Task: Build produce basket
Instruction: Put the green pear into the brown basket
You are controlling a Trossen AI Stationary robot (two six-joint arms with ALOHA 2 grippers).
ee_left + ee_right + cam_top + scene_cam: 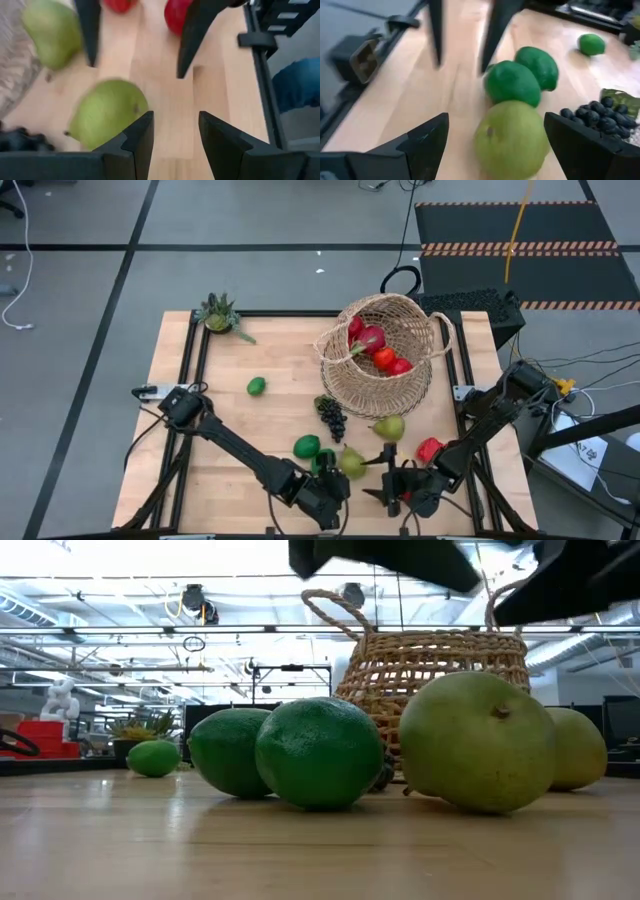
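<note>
The basket (385, 352) stands at the table's far right with red and pink produce (378, 348) inside. In front of it lie grapes (331, 418), a pear (389, 428), a red piece (430, 448), two limes (310, 450) and a second pear (352, 463). One more lime (256, 386) rests alone at mid-table. My left gripper (338, 480) (176, 127) hovers open near the front edge, beside the second pear (107, 112). My right gripper (378, 483) (496, 120) faces it, wide open, raised, with that pear (512, 140) ahead between its fingers.
A small spiky potted plant (222, 315) stands at the far left corner. Black rails (195, 360) run along the table's sides. The two grippers point at each other close together near the front edge. Bare wood lies at the near left.
</note>
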